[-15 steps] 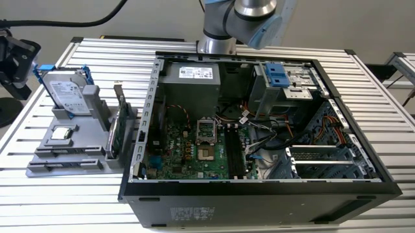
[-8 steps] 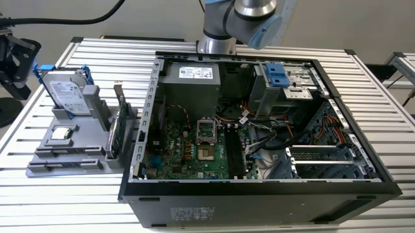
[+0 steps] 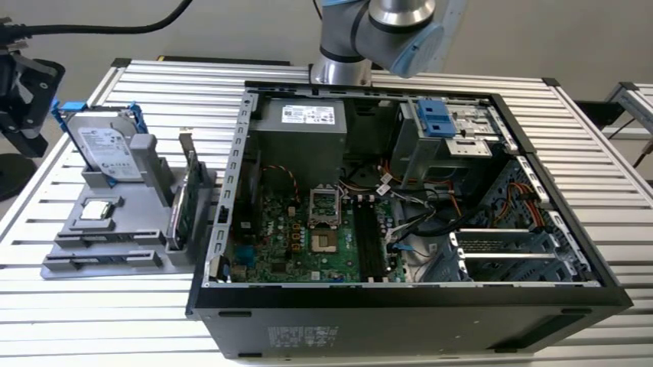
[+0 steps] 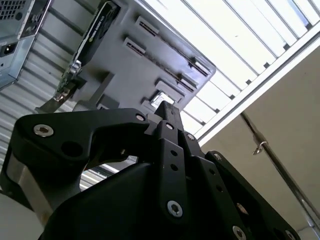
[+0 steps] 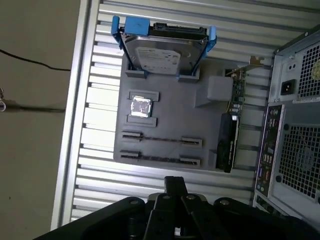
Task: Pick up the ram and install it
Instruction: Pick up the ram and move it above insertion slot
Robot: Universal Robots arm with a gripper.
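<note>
My gripper (image 5: 175,184) hangs high over the grey parts holder (image 5: 165,112). Its black fingers (image 4: 168,114) are pressed together with nothing between them. The holder's two long stick slots (image 5: 161,140) each hold a thin ram stick between their end clips. In the open computer case (image 3: 408,294), the motherboard's memory slots show as long dark strips just to the exterior view's right of the CPU socket (image 3: 324,202). I cannot tell whether any ram sits in them, or how deep.
The holder also carries a silver hard drive in a blue frame (image 5: 159,52), a small square chip (image 5: 140,107) and a green expansion card with a metal bracket (image 5: 231,120). The slatted aluminium table (image 3: 92,306) runs beneath everything. The arm's base (image 3: 342,69) stands behind the case.
</note>
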